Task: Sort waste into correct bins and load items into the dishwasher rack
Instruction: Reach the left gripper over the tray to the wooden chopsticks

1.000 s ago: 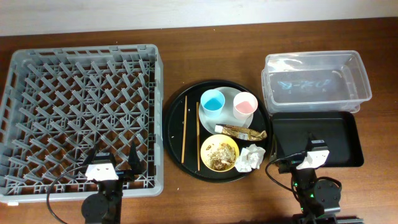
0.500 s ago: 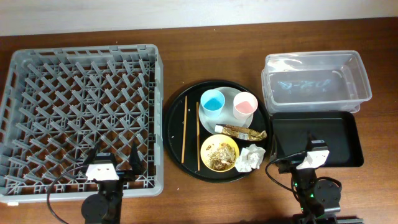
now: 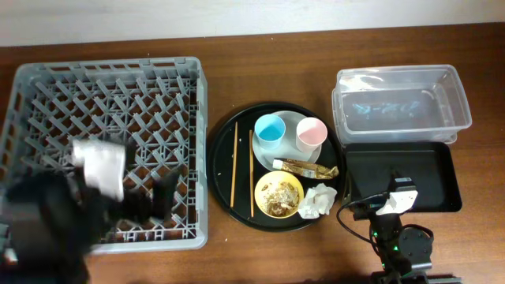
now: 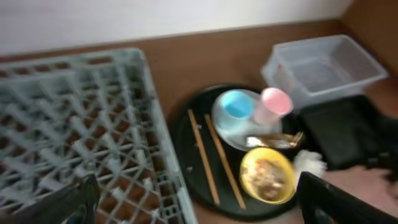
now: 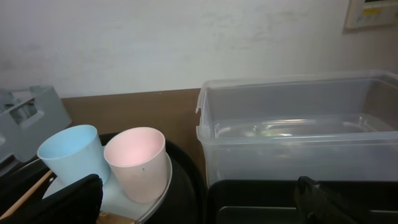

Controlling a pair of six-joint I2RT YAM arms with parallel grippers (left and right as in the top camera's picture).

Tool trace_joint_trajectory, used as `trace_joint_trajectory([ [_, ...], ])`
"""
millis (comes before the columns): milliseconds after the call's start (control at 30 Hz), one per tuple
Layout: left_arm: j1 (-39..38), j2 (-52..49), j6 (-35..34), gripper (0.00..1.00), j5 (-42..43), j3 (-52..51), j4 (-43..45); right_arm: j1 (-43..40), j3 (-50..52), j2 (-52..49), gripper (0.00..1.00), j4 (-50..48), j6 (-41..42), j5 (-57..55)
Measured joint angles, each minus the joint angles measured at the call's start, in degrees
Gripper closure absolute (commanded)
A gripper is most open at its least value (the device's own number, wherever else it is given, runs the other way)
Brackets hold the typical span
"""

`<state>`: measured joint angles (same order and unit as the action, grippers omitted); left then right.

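So I'm hanging my left gripper [image 4: 199, 194] above the near left part of the counter, over the dishwasher rack [image 3: 110, 65]. The fingers are spread wide with nothing between them. From overhead that arm is just a blurry smear, so I can't tell exactly where the tips are sitting.

My right gripper [image 5: 199, 200] is parked at the near right edge. It's spread apart too and isn't holding anything.

Everything I'm supposed to sort is sitting on the round black tray [image 3: 221, 130] mid-counter:
- light-blue cup [image 3: 270, 129] and pink cup [image 3: 311, 133], side by side on the plate [image 3: 293, 155]
- two chopsticks [image 3: 234, 166] lying along the tray's left half
- yellow bowl [image 3: 257, 190] with the food scraps [image 3: 278, 196] at the tray's near side
- napkin [image 3: 316, 201] touching the bowl's right
- foil wrapper [image 3: 304, 166] between the cups and the bowl

I'm guessing my left side is going for a dish first, since the rack is right beside it.

What I'm thinking for doing it well:
- Take the blue cup before the plate, or the plate won't lift clean.
- Pinch one wall of the cup at the rim and keep clear of the pink one, since they're close.
- The chopsticks are thin and flat, so I'm expecting them to roll. Coming down square across one is probably safest.

The clear tub [image 3: 459, 99] is at the far right corner and the black rectangular tray [image 3: 430, 170] is just nearer than it. Those look like right-arm territory for the waste.
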<state>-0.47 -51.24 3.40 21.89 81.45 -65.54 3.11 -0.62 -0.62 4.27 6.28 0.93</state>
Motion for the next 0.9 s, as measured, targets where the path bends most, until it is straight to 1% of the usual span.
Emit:
trace_joint_trajectory([
  [67, 0.0, -10.03, 0.26, 0.01, 4.68, 8.63, -2.27, 0.0, 0.0, 0.04, 0.01, -0.02, 0.0, 0.0],
  [100, 0.0, -13.73, 0.28, 0.11, 8.0, 10.67, -3.58, -0.02, 0.0, 0.07, 0.01, -0.04, 0.02, 0.0],
  [167, -0.07, -18.86, 0.31, 0.43, 14.84, 11.76, -4.35, 0.0, 0.0, 0.04, 0.01, -0.02, 0.02, 0.0],
  [200, -0.37, -20.7, -0.17, 0.48, 16.46, 11.85, -5.2, -0.02, 0.0, 0.04, 0.01, -0.02, 0.0, 0.0],
  [233, -0.98, -22.38, -0.94, 0.55, 16.7, 11.85, -6.54, -0.02, 0.0, 0.04, 0.01, -0.02, 0.0, 0.0],
  [267, -2.6, -24.5, -2.69, 0.57, 14.97, 11.67, -7.69, 0.0, 0.0, 0.04, 0.01, -0.02, 0.0, 0.0],
  [333, -5.81, -27.04, -6.19, 0.57, 9.31, 10.93, -7.67, -0.02, 0.0, 0.04, 0.01, -0.02, -0.02, 0.0],
  [400, -11.19, -29.55, -10.43, 0.58, 1.16, 8.44, -6.47, -0.02, 0.0, 0.04, 0.01, -0.02, 0.0, -0.02],
  [500, -19.32, -34.47, -13.55, 0.57, -5.11, 4.09, -1.77, -0.02, 0.0, 0.04, 0.01, -0.02, -0.02, 0.0],
  [533, -20.98, -35.89, -14.45, 0.57, -6.75, 3.39, -1.16, -0.02, 0.0, 0.04, 0.01, -0.02, 0.0, 0.0],
  [633, -25.03, -41.51, -18.16, 0.57, -12.79, 2.73, -0.24, -0.02, 0.0, 0.04, 0.01, -0.02, 0.02, 0.0],
  [767, -28.52, -48.02, -19.78, 0.57, -16.5, 2.49, 2.82, 0.0, 0.0, 0.04, 0.01, -0.02, 0.0, 0.0],
  [900, -29.81, -53.72, -21.24, 0.59, -20.17, 2.47, 5.16, -0.02, 0.0, 0.04, 0.01, -0.02, 0.0, 0.0],
])
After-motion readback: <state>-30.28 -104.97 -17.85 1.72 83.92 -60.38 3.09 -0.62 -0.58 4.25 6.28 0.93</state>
